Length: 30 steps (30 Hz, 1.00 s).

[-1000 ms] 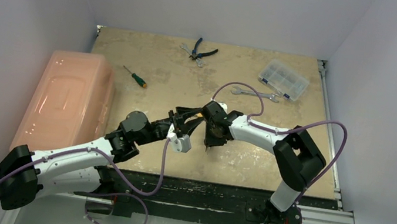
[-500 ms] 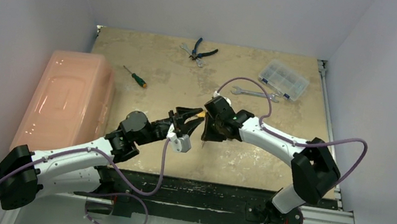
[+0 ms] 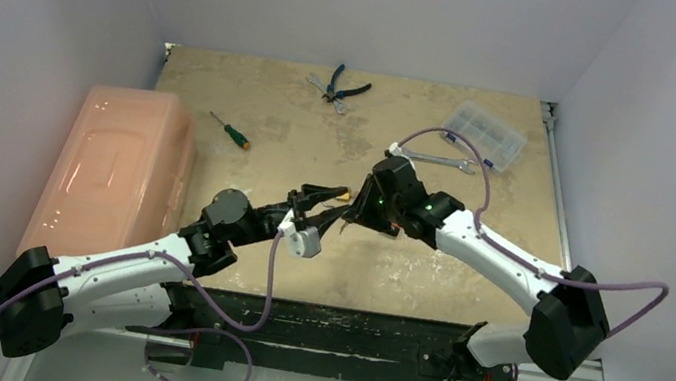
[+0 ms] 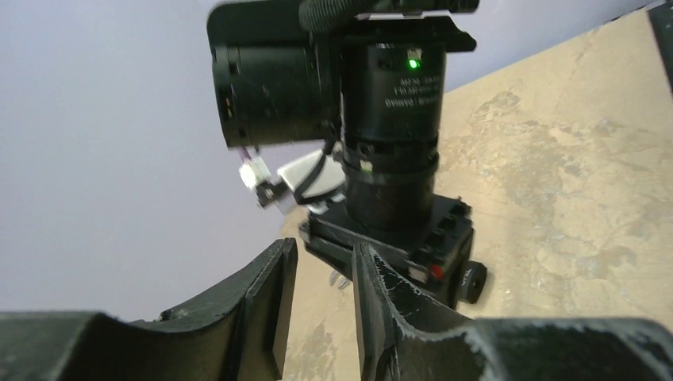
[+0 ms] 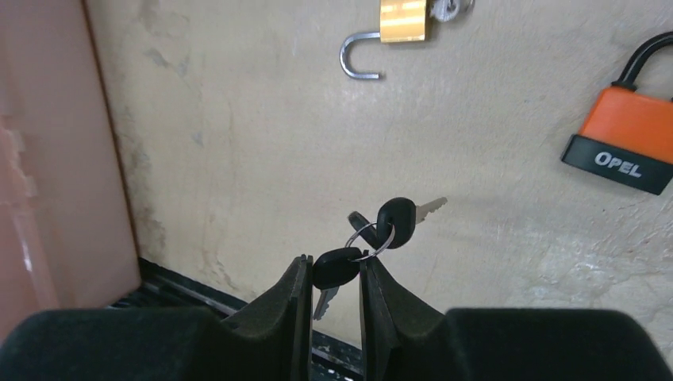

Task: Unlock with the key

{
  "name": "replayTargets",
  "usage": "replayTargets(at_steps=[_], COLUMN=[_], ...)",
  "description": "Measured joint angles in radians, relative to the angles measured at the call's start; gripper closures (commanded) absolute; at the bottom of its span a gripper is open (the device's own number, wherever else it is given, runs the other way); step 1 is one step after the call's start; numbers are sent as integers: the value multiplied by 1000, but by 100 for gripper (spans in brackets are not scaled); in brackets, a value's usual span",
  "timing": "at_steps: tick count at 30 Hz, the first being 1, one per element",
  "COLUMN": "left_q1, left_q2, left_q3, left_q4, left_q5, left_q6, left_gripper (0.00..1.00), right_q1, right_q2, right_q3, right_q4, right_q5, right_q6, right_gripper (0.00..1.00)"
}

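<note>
My right gripper (image 5: 333, 266) is shut on the black head of a key (image 5: 338, 268), its blade pointing down between the fingers. A ring with two more black-headed keys (image 5: 395, 221) hangs from it, above the table. An orange and black padlock (image 5: 627, 147) marked OPEL lies on the table with its shackle closed. A brass padlock (image 5: 403, 20) lies farther off with its shackle swung open. My left gripper (image 4: 324, 250) stands open with nothing held between its fingers, and it faces the right wrist. From above, the two grippers (image 3: 337, 203) nearly meet at mid-table.
A pink plastic bin (image 3: 120, 168) fills the left side. At the back lie a green-handled screwdriver (image 3: 229, 130), blue-handled pliers (image 3: 343, 85), a wrench (image 3: 434, 161) and a clear compartment box (image 3: 482, 133). The black rail (image 5: 198, 290) marks the table's near edge.
The right arm's elbow has swung out to the right and its wrist has shifted right and back, still holding the key. The left arm has barely moved.
</note>
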<state>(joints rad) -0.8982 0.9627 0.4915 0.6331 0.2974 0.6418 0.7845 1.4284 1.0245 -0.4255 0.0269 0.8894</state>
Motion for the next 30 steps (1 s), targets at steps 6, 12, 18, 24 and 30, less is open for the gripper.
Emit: replayTargets(at_steps=[6,12,18,24,30], left_q1=[0,0,6,13,14], left_q2=[11,66,72,72,104], left_q3=[4,48,89,109,130], left_q4=[1,0,4,1,-17], left_q5=[51,61,48,63,61], left_q6=[-123,-299,-463,-526,-537], left_gripper=[61,61,61,63,67], right_q1=[-29,-38,-40,-41,-42], right_q2=[-137,-276,-344,-411,-442], right_q3=[-42,-104,-134,-150,-150], right_q4=[44,117,161,162,134], right_q5=[33,85,147,200,226], right_q6=[57,134,194,237,281], right_gripper=[100,100,100,100,100])
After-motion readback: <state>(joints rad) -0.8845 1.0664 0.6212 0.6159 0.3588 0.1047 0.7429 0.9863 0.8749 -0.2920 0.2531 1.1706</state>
